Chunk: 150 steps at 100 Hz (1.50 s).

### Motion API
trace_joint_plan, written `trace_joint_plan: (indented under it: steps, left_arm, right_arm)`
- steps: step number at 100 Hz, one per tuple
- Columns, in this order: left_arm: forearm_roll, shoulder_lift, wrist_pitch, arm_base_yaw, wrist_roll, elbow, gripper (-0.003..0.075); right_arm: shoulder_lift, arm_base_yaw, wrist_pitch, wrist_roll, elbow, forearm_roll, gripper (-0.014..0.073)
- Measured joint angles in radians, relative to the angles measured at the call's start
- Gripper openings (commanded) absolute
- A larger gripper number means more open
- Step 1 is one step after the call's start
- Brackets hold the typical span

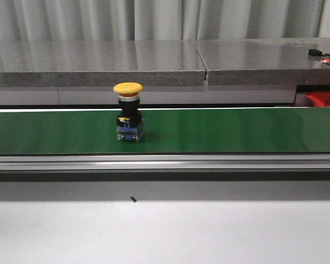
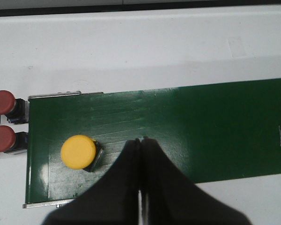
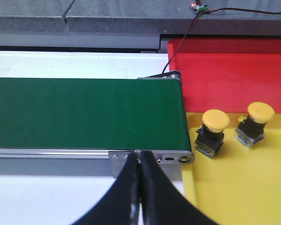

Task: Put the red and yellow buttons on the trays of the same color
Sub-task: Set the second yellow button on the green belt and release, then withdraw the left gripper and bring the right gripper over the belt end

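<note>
**Buttons and trays as they lie**

I see one yellow button (image 1: 128,111) standing upright on its black and blue base. Another yellow button seen from above (image 2: 78,152) shows only its round cap. Two red buttons (image 2: 3,102) stand upright, one beside the other. Two more yellow buttons (image 3: 211,133) stand in the yellow tray (image 3: 239,187), just beside the red tray (image 3: 229,70).

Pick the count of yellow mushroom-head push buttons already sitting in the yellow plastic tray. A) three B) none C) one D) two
D: the right wrist view shows one yellow mushroom-head push button and a second one standing side by side in the yellow plastic tray, just past the end of the green conveyor belt.
</note>
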Motion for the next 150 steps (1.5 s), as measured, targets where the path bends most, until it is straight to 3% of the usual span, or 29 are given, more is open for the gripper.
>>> trace_joint_plan:
  steps: [25,70,122,150]
  left_arm:
    - [0.010,-0.135,-0.030,-0.054,0.000,0.135,-0.0019]
    - [0.011,-0.454,-0.215,-0.071,0.000,0.445,-0.0019]
    - [-0.017,-0.806,-0.235,-0.071,0.023,0.696,-0.0019]
    - [-0.064,-0.895,-0.288,-0.156,0.023,0.767,-0.0019]
  right_arm:
    - [0.000,0.000,0.000,0.000,0.000,0.000,-0.0067]
    - [0.000,0.000,-0.007,0.000,0.000,-0.007,-0.0067]
    - [0.000,0.000,-0.064,0.000,0.000,-0.015,-0.0067]
    - [0.000,0.000,-0.058,0.000,0.000,-0.015,-0.0067]
